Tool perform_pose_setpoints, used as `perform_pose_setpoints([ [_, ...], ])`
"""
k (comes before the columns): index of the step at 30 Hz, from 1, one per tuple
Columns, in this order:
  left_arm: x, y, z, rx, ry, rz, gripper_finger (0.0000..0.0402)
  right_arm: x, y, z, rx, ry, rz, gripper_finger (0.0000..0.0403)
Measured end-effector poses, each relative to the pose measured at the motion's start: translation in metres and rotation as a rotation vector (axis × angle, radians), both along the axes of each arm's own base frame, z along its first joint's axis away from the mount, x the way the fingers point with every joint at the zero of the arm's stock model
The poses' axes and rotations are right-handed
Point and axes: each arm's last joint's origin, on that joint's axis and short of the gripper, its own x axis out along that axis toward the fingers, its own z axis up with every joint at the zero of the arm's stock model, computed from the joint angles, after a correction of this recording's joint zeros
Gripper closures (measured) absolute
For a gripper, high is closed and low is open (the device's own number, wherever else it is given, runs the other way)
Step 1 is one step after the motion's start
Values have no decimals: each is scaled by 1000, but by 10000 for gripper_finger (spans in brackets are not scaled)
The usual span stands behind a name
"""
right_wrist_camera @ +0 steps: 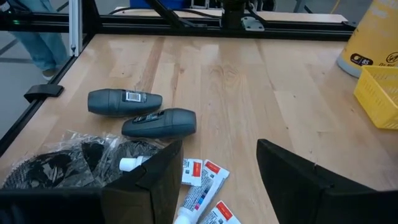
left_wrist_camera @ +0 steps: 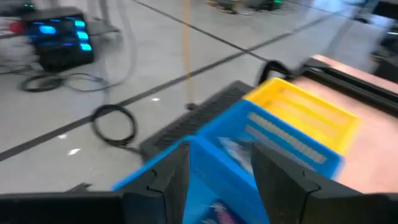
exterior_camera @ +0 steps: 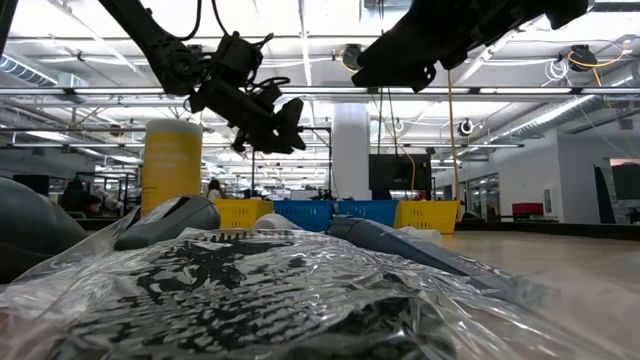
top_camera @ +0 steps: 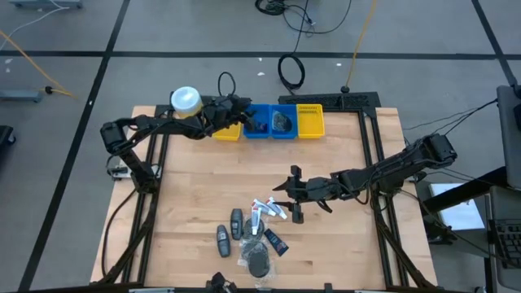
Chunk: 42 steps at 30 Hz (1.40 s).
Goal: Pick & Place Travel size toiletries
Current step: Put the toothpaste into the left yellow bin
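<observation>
The travel size toiletries lie in a cluster near the table's near edge. They are white tubes with white caps (top_camera: 264, 210) (right_wrist_camera: 202, 186), two dark grey oval bottles (top_camera: 236, 224) (right_wrist_camera: 160, 122), black puffs in a clear bag (top_camera: 256, 259) (right_wrist_camera: 62, 162) and a dark sachet (top_camera: 275, 242). My right gripper (top_camera: 286, 195) (right_wrist_camera: 217, 180) hangs open just above and right of the tubes and touches nothing. My left gripper (top_camera: 247, 114) (left_wrist_camera: 217, 180) is open and empty, held above a blue bin (left_wrist_camera: 249, 137) at the far edge.
A row of bins stands along the far edge: yellow (top_camera: 228, 130), two blue (top_camera: 258, 122), yellow (top_camera: 310, 120). Dark items lie in the blue ones. A tall yellow canister (top_camera: 186, 100) (exterior_camera: 172, 165) stands left of them. Bare wood lies between the bins and the cluster.
</observation>
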Motion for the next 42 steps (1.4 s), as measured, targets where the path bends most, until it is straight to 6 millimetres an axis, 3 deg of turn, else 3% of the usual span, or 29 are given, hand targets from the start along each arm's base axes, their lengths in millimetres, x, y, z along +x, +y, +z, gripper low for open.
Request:
perform_pose_setpoints([
  [9, 19, -38, -3, -54, 5, -256, 238, -8, 1, -14, 30, 160, -26, 206],
  [19, 40, -102, -3, -47, 12, -453, 238, -20, 24, -26, 84, 260, -9, 206],
  [25, 45, -132, -4, -39, 33, -540, 238, -36, 30, -46, 176, 298, -87, 206],
  [32, 46, -152, -7, -42, 66, -577, 238, -51, 40, -65, 235, 226, -135, 206],
  [42, 47, -165, -7, -25, 78, -564, 238, -39, 51, -108, 225, 262, -171, 206],
])
